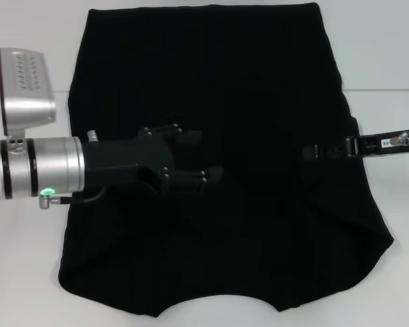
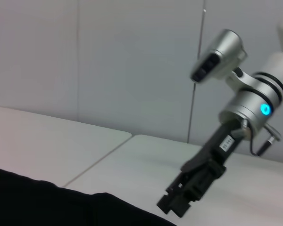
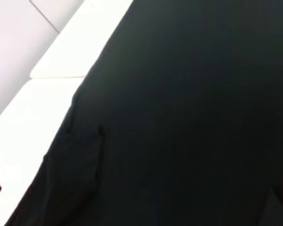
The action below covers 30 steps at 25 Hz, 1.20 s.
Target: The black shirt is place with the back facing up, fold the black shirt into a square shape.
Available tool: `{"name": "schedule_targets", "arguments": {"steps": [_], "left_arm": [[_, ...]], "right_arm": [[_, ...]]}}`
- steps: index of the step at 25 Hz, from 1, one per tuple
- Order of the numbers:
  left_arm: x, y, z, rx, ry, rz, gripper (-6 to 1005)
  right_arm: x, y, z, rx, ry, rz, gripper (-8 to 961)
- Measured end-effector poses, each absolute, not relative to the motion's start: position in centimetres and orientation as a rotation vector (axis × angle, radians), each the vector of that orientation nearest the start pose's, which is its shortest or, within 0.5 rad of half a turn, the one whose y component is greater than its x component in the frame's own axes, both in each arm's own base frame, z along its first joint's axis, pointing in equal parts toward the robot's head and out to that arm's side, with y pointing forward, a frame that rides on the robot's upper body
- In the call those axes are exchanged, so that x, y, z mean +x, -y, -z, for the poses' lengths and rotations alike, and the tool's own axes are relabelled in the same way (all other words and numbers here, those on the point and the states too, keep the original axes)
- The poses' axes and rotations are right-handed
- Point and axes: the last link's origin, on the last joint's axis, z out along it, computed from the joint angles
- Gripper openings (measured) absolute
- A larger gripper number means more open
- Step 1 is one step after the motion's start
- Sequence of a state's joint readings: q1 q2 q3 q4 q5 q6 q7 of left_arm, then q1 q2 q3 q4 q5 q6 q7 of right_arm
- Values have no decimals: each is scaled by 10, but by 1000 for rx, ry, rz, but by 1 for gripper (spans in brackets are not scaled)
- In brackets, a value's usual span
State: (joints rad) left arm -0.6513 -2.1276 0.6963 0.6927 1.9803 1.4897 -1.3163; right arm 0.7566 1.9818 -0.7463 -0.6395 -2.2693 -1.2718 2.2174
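Note:
The black shirt [image 1: 218,82] lies spread flat on the white table [image 1: 34,272], with its curved neckline [image 1: 218,303] at the near edge. My left gripper [image 1: 203,157] reaches in from the left and hovers open over the shirt's middle, holding nothing. From the right, my right gripper [image 1: 315,151] comes in low over the shirt's right part. The left wrist view shows that right gripper [image 2: 173,205] just above the shirt's edge [image 2: 61,207]. Black cloth [image 3: 188,122] fills most of the right wrist view.
White table [image 3: 28,117] surface borders the shirt on the left, right and far sides, with a seam line across it [image 1: 382,90]. A grey wall [image 2: 108,61] stands behind the table.

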Motion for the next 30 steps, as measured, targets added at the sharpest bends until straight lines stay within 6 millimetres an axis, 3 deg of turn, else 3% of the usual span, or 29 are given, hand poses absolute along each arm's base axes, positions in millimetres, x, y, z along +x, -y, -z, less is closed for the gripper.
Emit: {"name": "schedule_targets", "arguments": {"steps": [4, 9, 14, 22, 30], "left_arm": [[-215, -363, 4, -2707, 425, 761, 860], [-226, -353, -9, -2695, 511, 805, 860], [-251, -335, -29, -2644, 614, 765, 860], [-299, -304, -51, -2571, 758, 574, 859], [-324, -291, -51, -2592, 833, 339, 859]], "right_arm": [[253, -408, -26, -2387, -1400, -375, 699], [255, -401, -27, -2420, -1390, -410, 694], [251, -400, -23, -2450, -1351, -454, 693], [240, -404, -11, -2464, -1325, -469, 690], [232, -409, -5, -2456, -1320, -484, 688]]}}
